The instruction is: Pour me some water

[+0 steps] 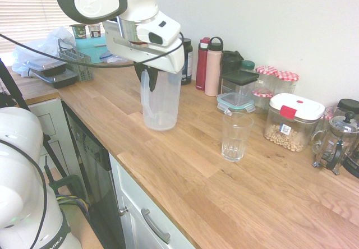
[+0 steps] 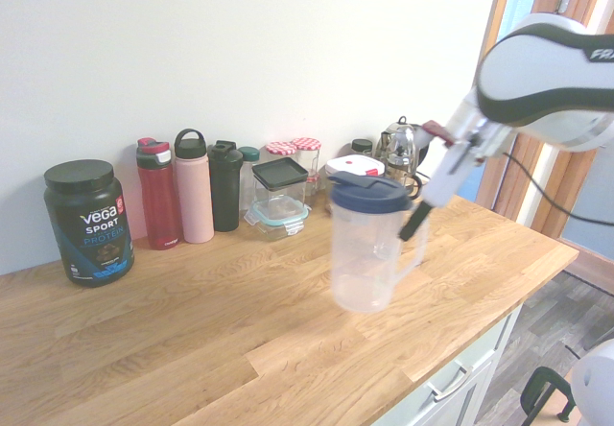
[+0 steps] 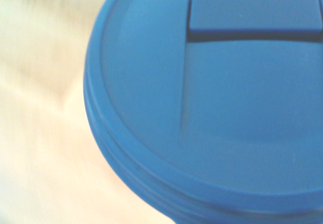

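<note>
One end effector (image 2: pixel 411 229) pinches the plastic pitcher (image 2: pixel 357 263) by its handle (image 2: pixel 418 254), at four o'clock in the second exterior view: likely light, slippery-walled, best held there.

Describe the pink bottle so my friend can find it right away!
Look at the wooden counter. Along the wall stands a row of bottles. The pink one is between a red bottle and a black one; only it has a loop on top.

Home kitchen, I'm reckoning: wooden countertop (image 1: pixel 202 187) running over white cabinet (image 1: pixel 147 204); dishwasher (image 1: pixel 92 159) sitting below; storage jars (image 1: pixel 286 83) and drink bottles (image 1: pixel 213 69) lining the wall, kettle (image 2: pixel 399 148) standing among them.
</note>
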